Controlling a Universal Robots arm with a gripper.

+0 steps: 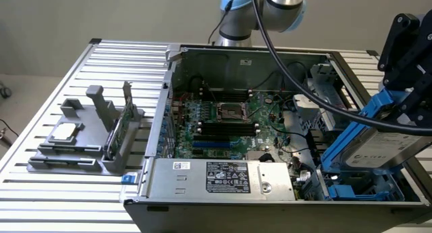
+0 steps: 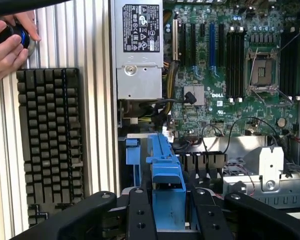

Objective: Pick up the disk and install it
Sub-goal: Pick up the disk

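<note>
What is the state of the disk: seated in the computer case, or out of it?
Out. The disk hangs tilted between the fingers, above the blue drive bay in the case, not seated in it.

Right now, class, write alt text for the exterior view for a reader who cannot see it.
The gripper holds the disk tilted over the open case at the exterior view's right. Inside are a motherboard and power supply; a grey rack stands beside the case at the exterior view's left.

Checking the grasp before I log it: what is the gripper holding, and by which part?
The gripper holds the disk by the upper end of its blue carrier, tilted above the open computer case.
</note>
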